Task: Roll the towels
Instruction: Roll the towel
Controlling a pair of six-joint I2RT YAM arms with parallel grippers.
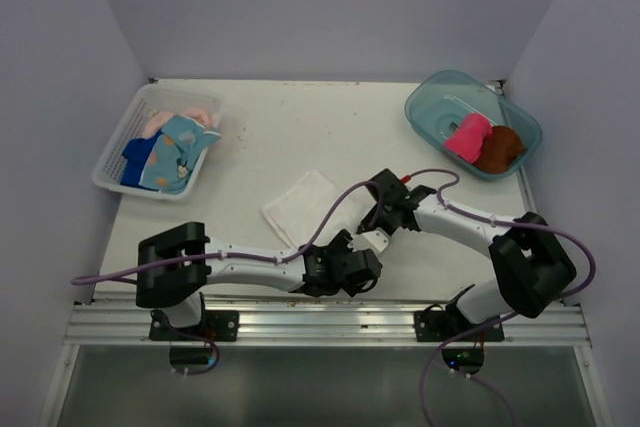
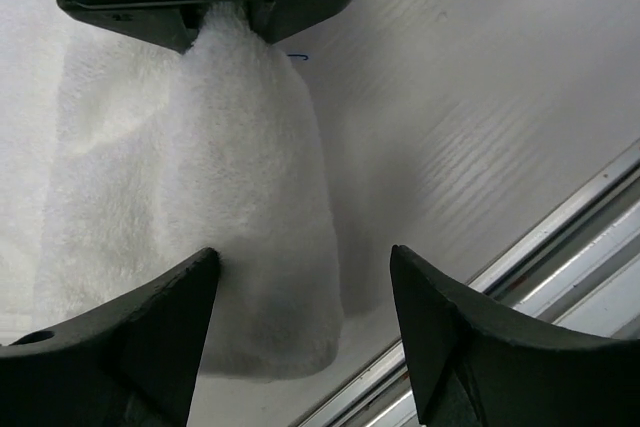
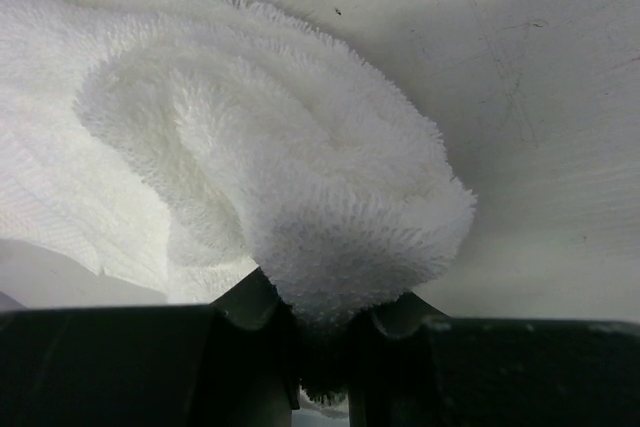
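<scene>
No brand or label can be read. The light blue towel (image 1: 175, 152) carries a cartoon print, but no letters in it can be made out. A small blue mark (image 2: 297, 57) on the tabletop (image 1: 300, 127) is too small to read.

The white towel (image 1: 303, 205) lies near the middle of the tabletop, just beyond the two wrists. From above, its flat part looks like a rough square turned on a corner, one corner pointing to the far side. The near right part is gathered into a raised fold, and this fold runs from the flat part toward the near right. The cloth is thick terry with a fuzzy pile. At the pinched end it is bunched into a soft, rounded hump.

The right tool (image 3: 320, 362) is clamped on this bunched end, and the cloth bulges out above its fingers. The left tool (image 2: 303, 257) faces it from the other side with its fingers apart. The fold lies between them, and I cannot tell if they touch it.

The white lattice basket (image 1: 112, 172) at the far left holds the light blue towel, a royal blue towel (image 1: 135, 155) and a pale peach towel (image 1: 160, 122), all loose and crumpled. The clear teal tub (image 1: 425, 112) at the far right holds a hot pink towel (image 1: 467, 135) and a brown towel (image 1: 500, 149). They lie side by side as compact bundles.
</scene>
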